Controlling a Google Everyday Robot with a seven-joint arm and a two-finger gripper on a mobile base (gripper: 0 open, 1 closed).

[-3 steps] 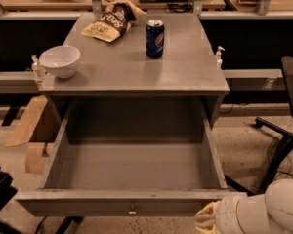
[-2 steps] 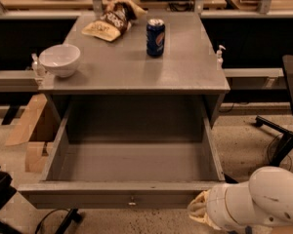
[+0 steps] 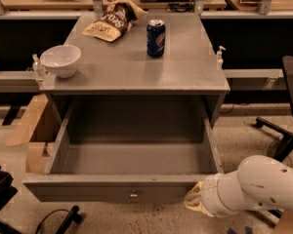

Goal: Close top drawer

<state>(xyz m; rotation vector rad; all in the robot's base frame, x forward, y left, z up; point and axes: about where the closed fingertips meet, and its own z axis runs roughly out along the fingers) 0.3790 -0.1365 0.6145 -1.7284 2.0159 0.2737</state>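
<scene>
The top drawer [image 3: 132, 157] of the grey cabinet stands pulled far out and is empty inside. Its grey front panel [image 3: 112, 193] faces me at the bottom, with a small round metal knob [image 3: 133, 195] at its centre. My white arm comes in from the lower right, and the gripper [image 3: 191, 202] sits at the right end of the front panel, close to or touching it.
On the cabinet top [image 3: 185, 77] are a white bowl [image 3: 61, 60], a blue soda can [image 3: 156, 37] and a chip bag [image 3: 109, 22]. Cardboard boxes [image 3: 34, 130] lie at the left. An office chair [image 3: 290, 111] stands at the right. A black base [image 3: 0, 194] is at the lower left.
My arm has moved forward and slightly left, bringing the gripper up to the right end of the drawer front. The drawer has moved in a little.
</scene>
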